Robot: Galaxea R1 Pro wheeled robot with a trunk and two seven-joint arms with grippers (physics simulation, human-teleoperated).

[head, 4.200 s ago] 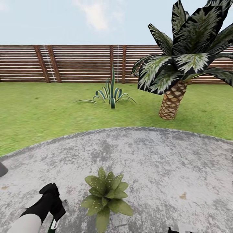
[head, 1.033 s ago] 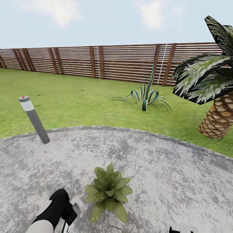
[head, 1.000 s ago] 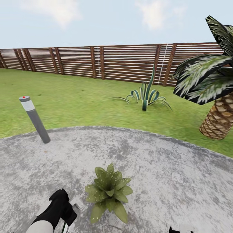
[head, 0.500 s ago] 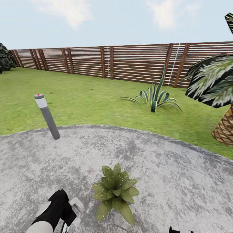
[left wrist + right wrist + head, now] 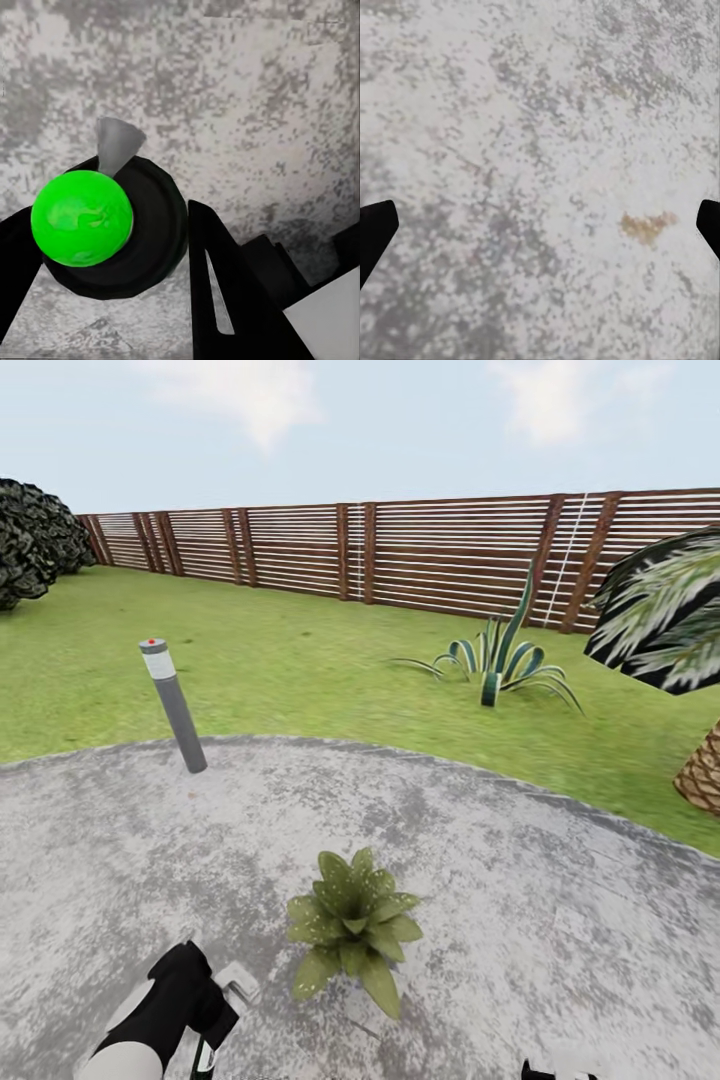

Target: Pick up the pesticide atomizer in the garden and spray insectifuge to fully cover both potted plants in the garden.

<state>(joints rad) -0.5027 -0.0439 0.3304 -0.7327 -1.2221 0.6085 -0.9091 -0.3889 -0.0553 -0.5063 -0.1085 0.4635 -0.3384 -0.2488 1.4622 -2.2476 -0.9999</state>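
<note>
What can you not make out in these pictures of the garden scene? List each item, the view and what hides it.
- Atomizer body: left wrist view, hidden under its own green cap and black collar.
- Potted plant pot: head view, covered by the leaves.
- Palm: head view, cut off by the right edge.
- Right gripper: right wrist view, only the fingertips show at the side edges.
- Left gripper: head view, fingers cut off by the bottom edge.

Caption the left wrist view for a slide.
Left gripper clamps the pesticide atomizer, green ball on a black body, above the mottled grey patio.
</note>
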